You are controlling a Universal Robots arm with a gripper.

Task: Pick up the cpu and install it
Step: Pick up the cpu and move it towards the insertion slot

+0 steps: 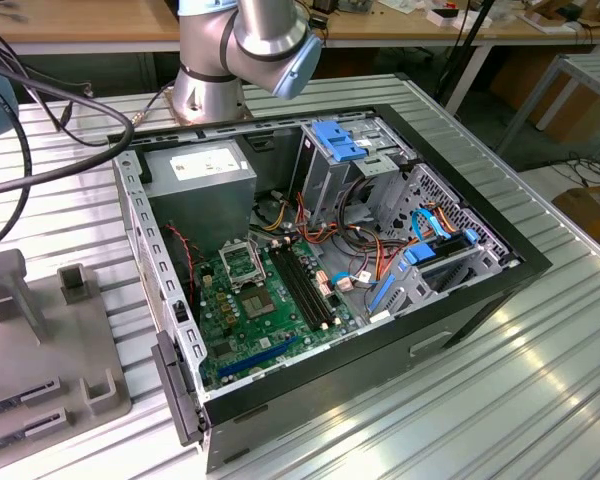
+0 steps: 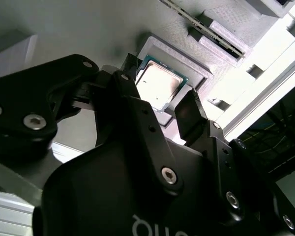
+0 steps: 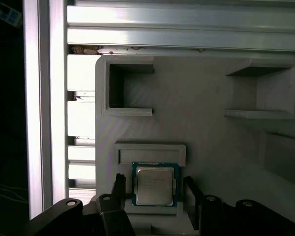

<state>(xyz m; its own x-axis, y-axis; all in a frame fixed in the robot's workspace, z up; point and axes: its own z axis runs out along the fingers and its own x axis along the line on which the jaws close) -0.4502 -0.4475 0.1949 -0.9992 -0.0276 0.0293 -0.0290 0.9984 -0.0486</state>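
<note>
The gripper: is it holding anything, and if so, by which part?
Nothing is held. The gripper is open, its fingers either side of the cpu with gaps showing; the cpu lies in its grey holder.

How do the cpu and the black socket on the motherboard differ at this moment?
The cpu has a silver-grey top with a green rim; the socket is black inside a metal frame. The cpu lies in a grey holder outside the case; the socket sits on the green motherboard inside it. The open gripper straddles the cpu, not the socket. Both are square and lie flat.
</note>
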